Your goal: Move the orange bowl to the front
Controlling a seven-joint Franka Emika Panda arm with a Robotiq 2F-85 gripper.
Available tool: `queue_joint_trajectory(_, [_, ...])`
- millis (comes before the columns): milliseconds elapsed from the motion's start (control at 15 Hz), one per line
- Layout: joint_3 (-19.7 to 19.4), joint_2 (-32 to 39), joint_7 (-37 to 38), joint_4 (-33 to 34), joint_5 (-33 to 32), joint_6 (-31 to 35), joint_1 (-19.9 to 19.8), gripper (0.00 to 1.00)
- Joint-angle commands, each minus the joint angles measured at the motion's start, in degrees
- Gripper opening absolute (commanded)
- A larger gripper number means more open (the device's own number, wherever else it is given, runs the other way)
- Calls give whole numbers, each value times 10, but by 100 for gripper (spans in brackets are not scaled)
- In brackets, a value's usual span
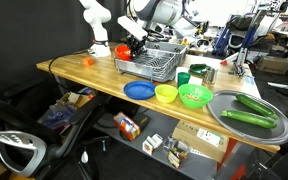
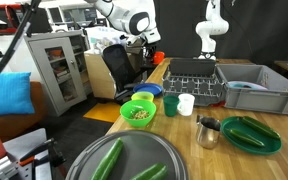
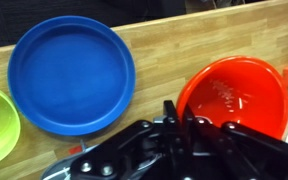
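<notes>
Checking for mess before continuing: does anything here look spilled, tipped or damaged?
Nothing stands out. The orange bowl, blue plate and dish rack are upright and intact, and no spill shows on the table.

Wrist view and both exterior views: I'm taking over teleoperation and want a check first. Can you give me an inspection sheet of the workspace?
Surface: wooden table, much of it taken up.
Job's things: orange bowl, upright, nothing seen inside, apart from the blue plate.
Clutter: yellow bowl, green bowl, dish rack, tray with cucumbers, green cup, white cup, pitcher, grey bin.
Grippers: gripper by the orange bowl's rim; nearly shut on something.
Cables: dark cable, across one end of the table and over its edge.
Surroundings: chair, boxes under the table, cabinet.
</notes>
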Motion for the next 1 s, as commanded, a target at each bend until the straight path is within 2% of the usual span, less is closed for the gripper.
queue_joint_trajectory(0, [-17,-86,55,-139,-15,64,11,2])
queue_joint_trajectory(533, [-55,-257,184,-405,-67,191,40,2])
queue_joint_trajectory(733, [-87,-330,235,-524,-125,251,68,2])
queue_joint_trajectory(800, [-51,-281,209,-451,-103,215,32,8])
queue_joint_trajectory(933, [-76,-317,221,-507,-113,237,58,8])
